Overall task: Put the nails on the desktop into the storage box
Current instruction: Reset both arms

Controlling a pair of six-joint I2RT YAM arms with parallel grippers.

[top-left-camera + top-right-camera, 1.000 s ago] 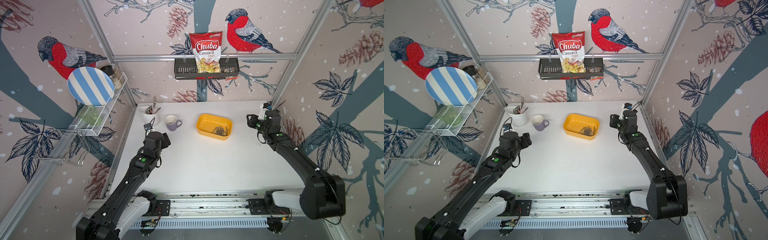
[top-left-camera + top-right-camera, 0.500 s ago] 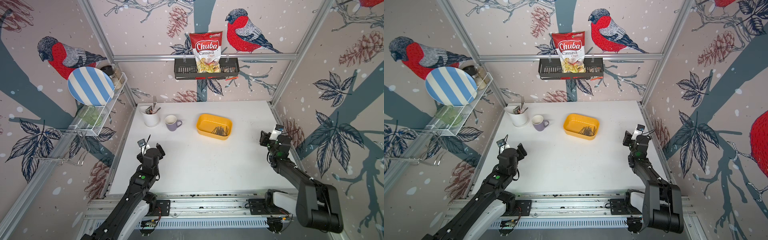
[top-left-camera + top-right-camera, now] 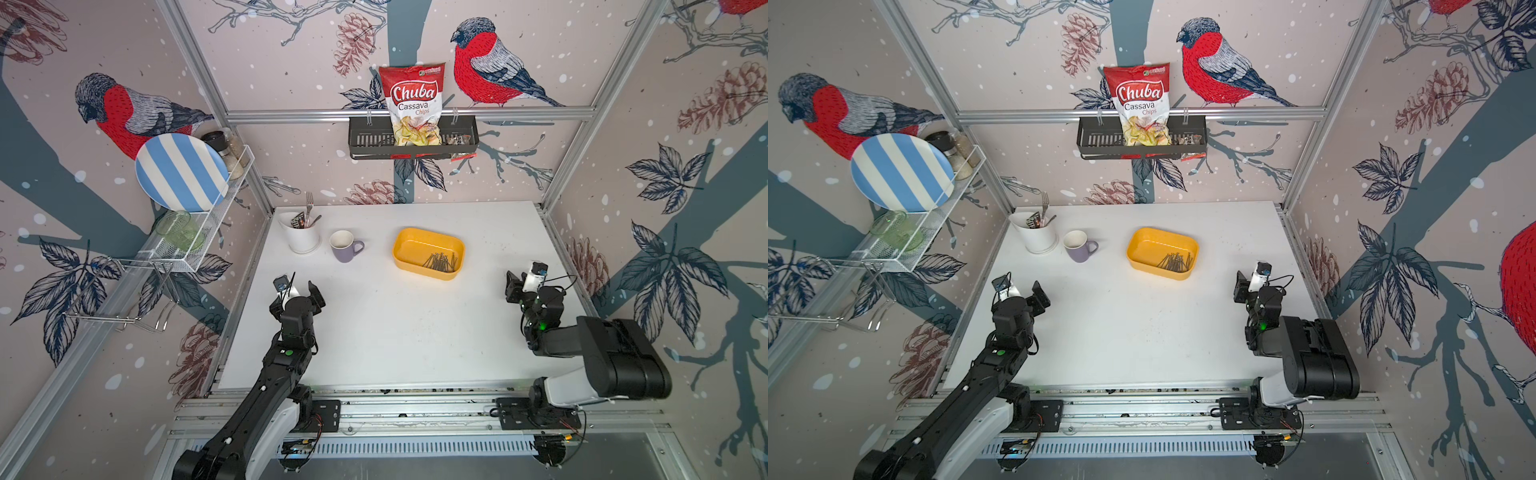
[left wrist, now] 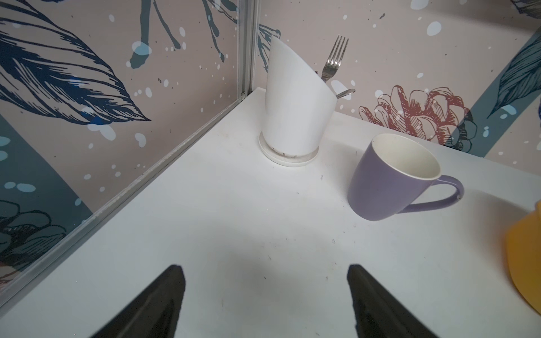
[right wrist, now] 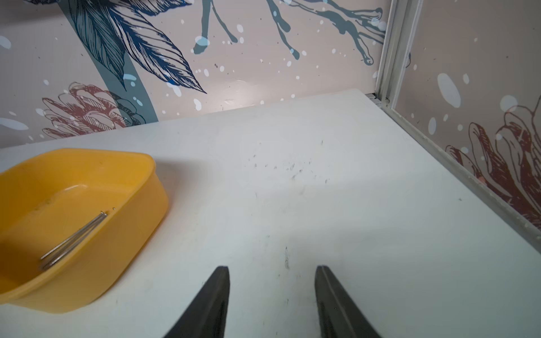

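Inside the shallow yellow plastic storage box [image 3: 409,249], rectangular with rounded corners, lie the nails [image 3: 441,262]. They are thin, straight, dark-grey metal pins, bunched in a loose heap towards the box's near right corner. My right wrist camera catches a few of these nails [image 5: 73,240] gleaming on the box's glossy floor. The box rests on the matte white bench [image 3: 395,332], which shows faint dark scuffs. Just left of the box stands a lilac ceramic mug [image 3: 345,246], its handle turned towards the box. Farther left of the box is a white cylindrical utensil holder [image 3: 303,239] with a steel fork [image 4: 333,58] in it. Well in front of the box and to its left, my left pincer [image 4: 265,267] is spread wide and holds nothing. In front of the box and to its right, my right pincer [image 5: 272,267] stands narrower, fingers apart, gripping nothing.
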